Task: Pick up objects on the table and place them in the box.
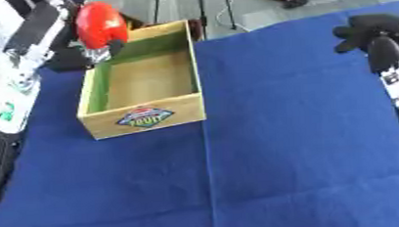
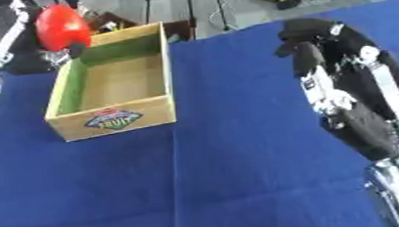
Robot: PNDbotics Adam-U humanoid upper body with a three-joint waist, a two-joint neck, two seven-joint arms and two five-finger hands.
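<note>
A red rounded object [image 1: 101, 23] is held by the left hand [image 1: 103, 48] above the far left corner of the open wooden box [image 1: 143, 119], the fingers being curled round its lower part; what the object is exactly cannot be made out beyond its glossy red skin. The box stands on the worktop [image 1: 282, 155], which is covered by a blue cloth, and its interior appears bare, with green-painted inner walls and a printed label on the near face. The right hand [image 2: 300, 39] is seen at the right side, well apart from the box, its dark fingers reaching out to the left with nothing between them. The step in hand is judged to be the delivery of the red object into the box. For this to be done well, the object should be brought inward from the corner until it hangs over the middle of the box floor, so that the rim is cleared on every side. It should then be lowered below the wall tops before the fingers are relaxed, since a rounded thing let go from height may bounce or roll against the thin walls. The box is light-looking and unrestrained, so contact of the wrist with the far wall should be avoided. No other loose objects are seen on the cloth.
</note>
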